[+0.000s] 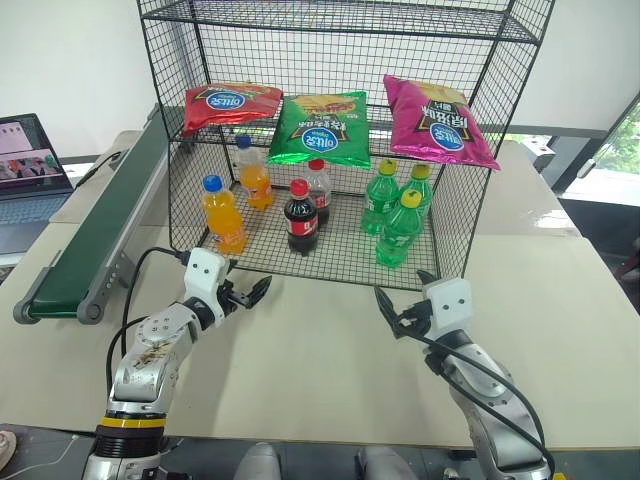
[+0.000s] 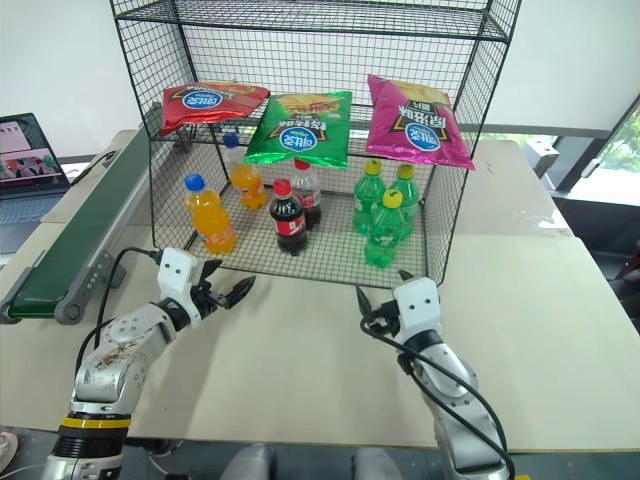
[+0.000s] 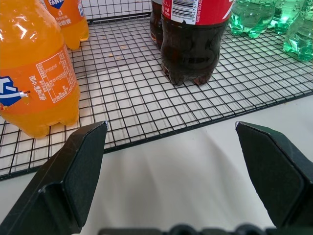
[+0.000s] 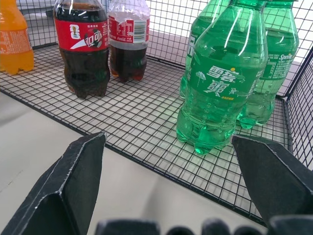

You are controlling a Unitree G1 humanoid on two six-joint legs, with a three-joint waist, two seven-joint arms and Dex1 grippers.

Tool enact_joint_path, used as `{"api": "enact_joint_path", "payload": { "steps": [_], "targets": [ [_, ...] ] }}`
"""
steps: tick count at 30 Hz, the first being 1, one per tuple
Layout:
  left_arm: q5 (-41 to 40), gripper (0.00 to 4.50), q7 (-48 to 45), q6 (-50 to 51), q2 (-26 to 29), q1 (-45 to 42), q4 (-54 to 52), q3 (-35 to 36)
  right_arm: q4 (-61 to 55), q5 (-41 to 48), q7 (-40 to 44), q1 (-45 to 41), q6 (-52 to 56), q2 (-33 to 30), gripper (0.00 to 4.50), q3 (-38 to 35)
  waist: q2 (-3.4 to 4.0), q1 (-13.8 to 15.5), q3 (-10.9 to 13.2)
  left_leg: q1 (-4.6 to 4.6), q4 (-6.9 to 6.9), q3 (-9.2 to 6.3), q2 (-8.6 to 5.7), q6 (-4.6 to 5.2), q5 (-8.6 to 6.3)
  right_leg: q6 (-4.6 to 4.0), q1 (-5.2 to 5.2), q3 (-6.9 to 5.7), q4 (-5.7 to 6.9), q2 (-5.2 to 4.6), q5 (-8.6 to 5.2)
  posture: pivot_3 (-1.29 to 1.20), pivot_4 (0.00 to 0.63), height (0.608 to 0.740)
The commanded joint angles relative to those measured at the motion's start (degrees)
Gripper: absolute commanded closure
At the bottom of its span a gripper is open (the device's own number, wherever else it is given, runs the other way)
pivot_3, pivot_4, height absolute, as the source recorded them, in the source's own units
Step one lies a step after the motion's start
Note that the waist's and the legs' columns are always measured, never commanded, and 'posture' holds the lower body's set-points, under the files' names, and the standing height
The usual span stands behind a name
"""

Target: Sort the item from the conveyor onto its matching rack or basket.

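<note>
The red chip bag [image 1: 230,103] lies on the left end of the black wire rack's [image 1: 470,200] middle tier, beside a green bag and a pink bag. The dark green conveyor [image 1: 100,235] runs along the table's left side with nothing on its belt. My left gripper [image 1: 250,294] hovers open over the table just in front of the rack's bottom tier, near the orange bottle [image 3: 36,83]. My right gripper [image 1: 402,290] is open too, in front of the green bottles [image 4: 220,83]. Neither holds anything.
On the middle tier lie a green chip bag [image 1: 322,128] and a pink chip bag [image 1: 436,120]. The bottom tier holds orange soda [image 1: 225,215], cola [image 1: 301,218] and green soda bottles [image 1: 398,230]. A laptop [image 1: 30,165] sits far left. The beige table [image 1: 330,370] spreads below the grippers.
</note>
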Motion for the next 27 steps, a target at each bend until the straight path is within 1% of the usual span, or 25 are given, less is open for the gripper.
{"api": "enact_joint_path", "payload": {
  "steps": [1,13,27],
  "targets": [
    [-0.38,0.03,-1.27,-0.05,1.06,-0.37,-2.18,0.11,-2.60,0.34,0.35,-0.12,-1.15,-0.17,0.00,-0.65,0.00,0.00,0.00,0.00,0.00,0.00,0.00,0.00,0.00,0.00,0.00,0.00,0.00,0.00,0.00,0.00,0.150,0.740],
    [-2.65,0.03,-2.44,-0.08,0.69,1.42,-3.74,1.16,-3.40,0.49,1.21,0.51,-0.82,-0.42,0.00,-0.78,0.00,-0.02,0.00,0.00,0.00,0.00,0.00,0.00,0.00,0.00,0.01,0.00,0.00,0.00,0.00,0.00,0.150,0.740],
    [-1.51,0.03,-2.60,-1.16,1.24,1.01,-2.74,0.55,-3.22,0.33,0.85,-0.08,-0.40,-0.08,0.00,-0.93,0.00,0.00,0.00,0.00,0.02,0.00,0.00,0.01,-0.01,0.00,0.01,0.00,0.00,0.00,0.00,0.00,0.150,0.740]
  ]
}}
